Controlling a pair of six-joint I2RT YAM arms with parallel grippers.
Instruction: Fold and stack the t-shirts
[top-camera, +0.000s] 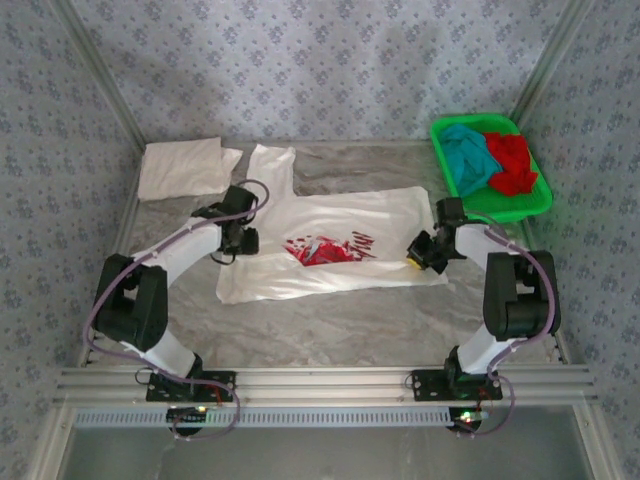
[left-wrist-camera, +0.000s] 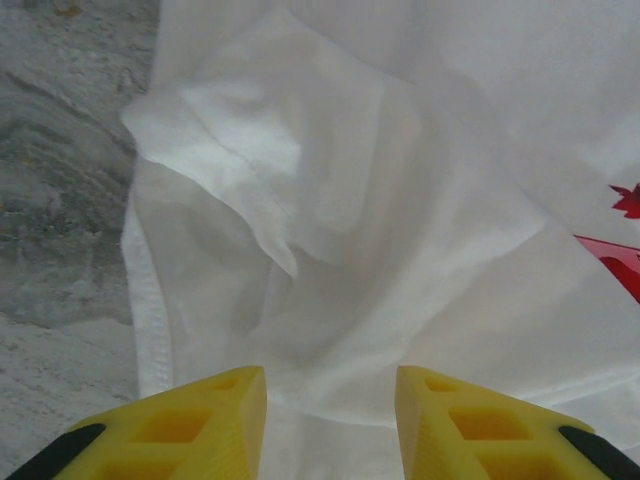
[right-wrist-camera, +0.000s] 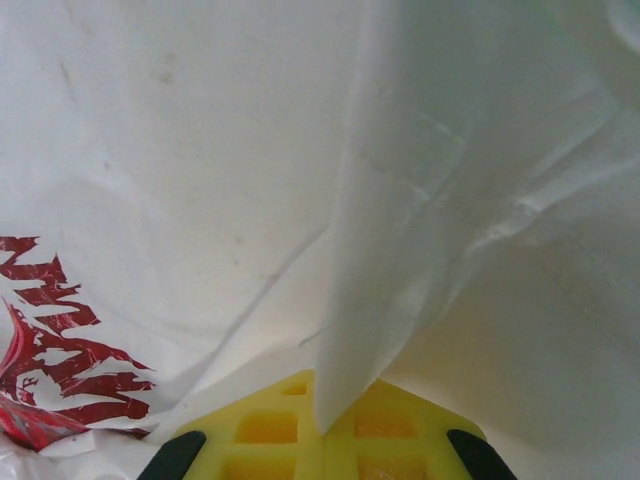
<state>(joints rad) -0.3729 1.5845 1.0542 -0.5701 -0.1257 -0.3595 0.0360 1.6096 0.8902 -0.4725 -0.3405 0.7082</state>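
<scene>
Jaws first: the right gripper (right-wrist-camera: 325, 425) is clamped tight on a fold of the white cotton t-shirt with the red splash print (top-camera: 390, 215), spread mid grey marbled table (top-camera: 330, 320). The left gripper (left-wrist-camera: 330, 410) hangs parted over the other end, gripping nothing. It should probably pinch that edge before both lift evenly.

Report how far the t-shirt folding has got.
Done: one white tee folded, far left. In hand: the printed tee lies spread, right end effector shut on its edge, left end effector open over it. Remaining: teal tee and red tee in the basket.
</scene>
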